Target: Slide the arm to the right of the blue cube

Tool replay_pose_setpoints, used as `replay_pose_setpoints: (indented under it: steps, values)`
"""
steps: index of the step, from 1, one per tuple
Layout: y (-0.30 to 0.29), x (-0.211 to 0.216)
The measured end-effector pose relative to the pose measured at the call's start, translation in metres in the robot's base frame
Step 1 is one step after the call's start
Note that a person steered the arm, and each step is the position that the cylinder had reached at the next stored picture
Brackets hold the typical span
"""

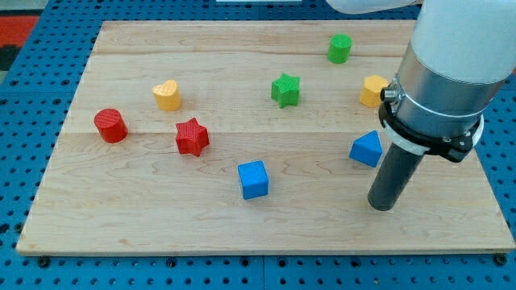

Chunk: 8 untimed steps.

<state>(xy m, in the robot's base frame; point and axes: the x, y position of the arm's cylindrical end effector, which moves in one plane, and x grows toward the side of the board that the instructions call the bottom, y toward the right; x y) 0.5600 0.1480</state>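
Sitting on the wooden board point(161, 234), low and a little left of centre: blue cube point(253, 179), flat on one face, turned slightly so one vertical edge faces the view's bottom. No long axis to speak of, sides roughly equal. Nothing touching it.

Well apart to the view's right, slightly lower: my tip point(382, 206), dark rod end down on the board, clear of every block. No gripper here, so no open or clenched state to tell; just a bare rod holding nothing.

Just above the tip, beside the rod's left edge: blue triangular block point(367, 149), close to the rod, contact not certain. Above that, partly behind the arm's collar: yellow block point(372, 90), shape unclear.

Left of the cube and higher: red star point(192, 136), then red cylinder point(110, 126), then yellow heart point(167, 95) above them. Near centre top: green star point(285, 89). Top right: green cylinder point(340, 48).
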Motion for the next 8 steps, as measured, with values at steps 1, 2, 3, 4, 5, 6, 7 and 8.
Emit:
replay_pose_setpoints:
  steps: [1,2,3,4,5,6,7,8]
  values:
    - [0.0,0.0]
    - [0.01,0.0]
    - [0.03,0.0]
    - [0.03,0.0]
    - [0.016,0.0]
    - [-0.012,0.0]
    - [-0.016,0.0]
    - [-0.016,0.0]
